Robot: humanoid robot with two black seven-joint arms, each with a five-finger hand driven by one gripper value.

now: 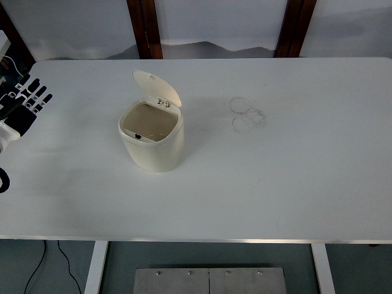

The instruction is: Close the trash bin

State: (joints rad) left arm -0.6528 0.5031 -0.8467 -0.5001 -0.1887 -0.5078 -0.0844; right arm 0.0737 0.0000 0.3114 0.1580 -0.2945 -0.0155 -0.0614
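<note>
From the head view, a cream trash bin stands left of centre on the white counter, its lid hinged up at the back and the mouth open. The left hand hovers at the left edge, fingers spread straight, holding nothing, well apart from the bin.

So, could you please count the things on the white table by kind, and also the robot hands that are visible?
Small cream plastic trash bin, its round lid standing open: 1
Faint ring-shaped marks on the white table: 3
Black five-fingered left hand, at the left edge with fingers spread: 1
Total: 5
</note>
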